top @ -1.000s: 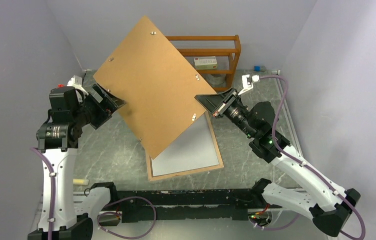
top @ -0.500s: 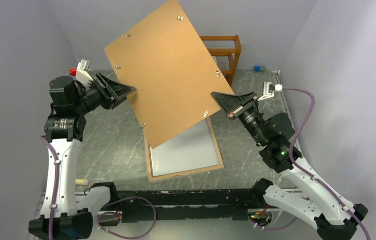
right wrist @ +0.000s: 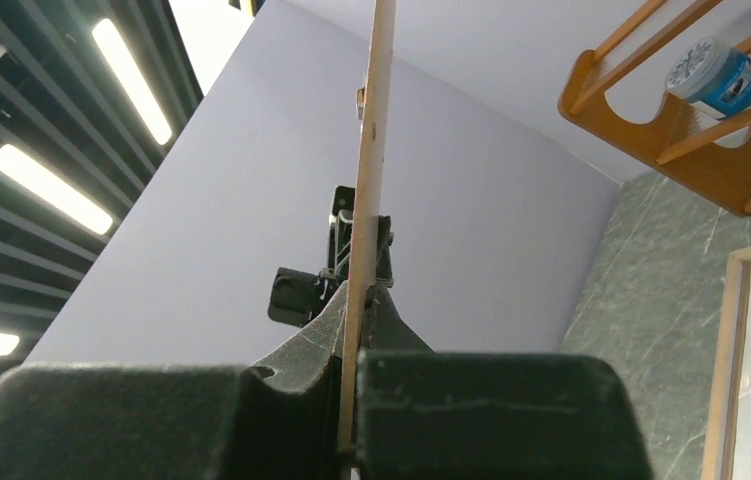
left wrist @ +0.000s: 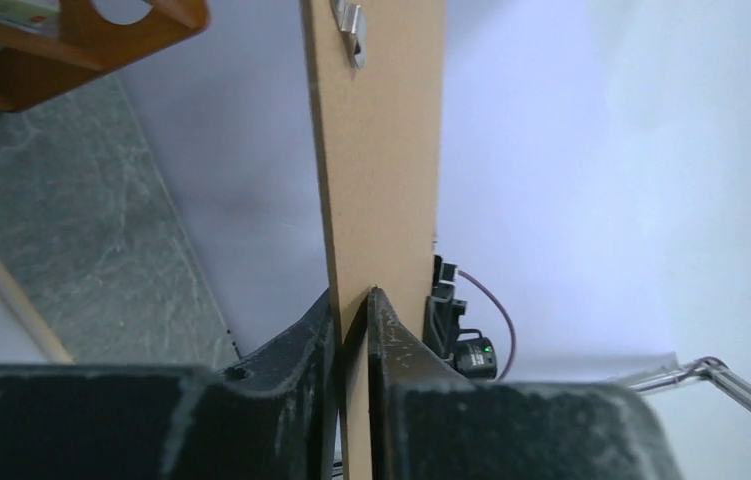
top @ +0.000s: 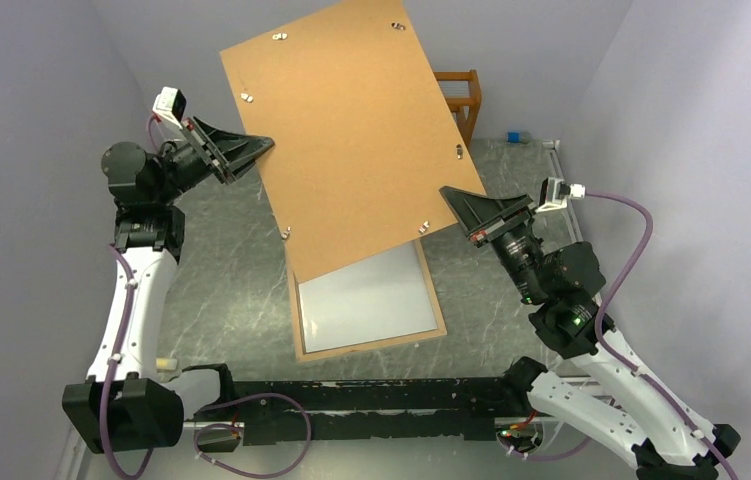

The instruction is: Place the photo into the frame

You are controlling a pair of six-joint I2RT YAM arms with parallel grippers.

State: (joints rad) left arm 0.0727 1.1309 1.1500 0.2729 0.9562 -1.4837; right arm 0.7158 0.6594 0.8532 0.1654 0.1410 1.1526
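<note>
Left claw (top: 265, 149), right claw (top: 447, 193) clamping board (top: 351, 140), frame (top: 371, 344) partly hidden

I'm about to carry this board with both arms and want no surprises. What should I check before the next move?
1. Right gripper clamped on the backing board: ok, fingers pinch its edge.
2. Left gripper closed on the opposite edge: ok, fingers press both faces.
3. Board lifted off the frame: ok, it is raised and tilted.
4. Frame lying flat on the table: ok.
5. Photo seated in the frame: cannot tell, only a pale surface shows.
6. Board clear of the shelf rack: cannot tell, they overlap in the overhead view.
</note>
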